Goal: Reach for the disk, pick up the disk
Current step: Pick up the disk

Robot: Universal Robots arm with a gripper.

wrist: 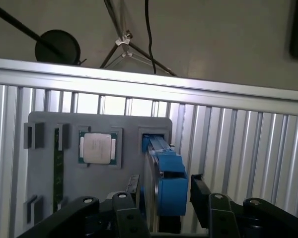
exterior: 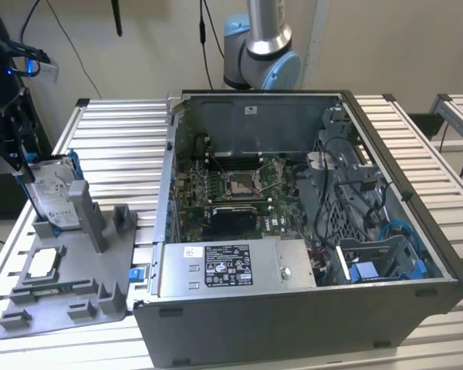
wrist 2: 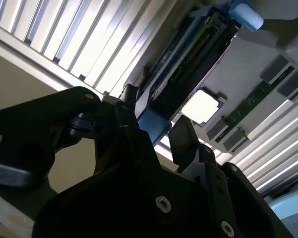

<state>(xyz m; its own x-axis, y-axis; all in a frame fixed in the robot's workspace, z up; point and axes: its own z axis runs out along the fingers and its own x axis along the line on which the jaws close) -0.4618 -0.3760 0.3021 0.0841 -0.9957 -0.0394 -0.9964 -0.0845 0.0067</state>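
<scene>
At the exterior view's left edge, the black gripper [exterior: 21, 163] hangs over the far left corner of a grey holder plate [exterior: 77, 287], which lies on the slatted metal table [exterior: 123, 146]. The disk [exterior: 52, 194] stands on edge in a slot at that corner, label side showing, with its blue frame along the rim. In the first wrist view the two fingers [wrist: 198, 189] sit one on each side of the disk's upper end, jaws parted a little wider than the disk. Each pad is just beside the blue frame. Whether either pad touches it cannot be told. The second wrist view shows the same straddle, with the blue end of the frame between the two dark finger tips.

Nearer on the plate, the small square processor chip [exterior: 45, 264] lies flat in its recess, well apart from the disk. A thin green circuit strip [wrist: 57, 163] stands in a slot beside the chip.

Right of the plate sits an open computer case [exterior: 293, 327], lying on its side. Its green motherboard [exterior: 231, 185] faces up. A long grey box with a label [exterior: 231, 266] lies along the near wall. Blue plastic parts [exterior: 370, 271] sit in the near right corner. The arm's grey-and-blue base [exterior: 258, 46] rises beyond the case's far wall.
</scene>
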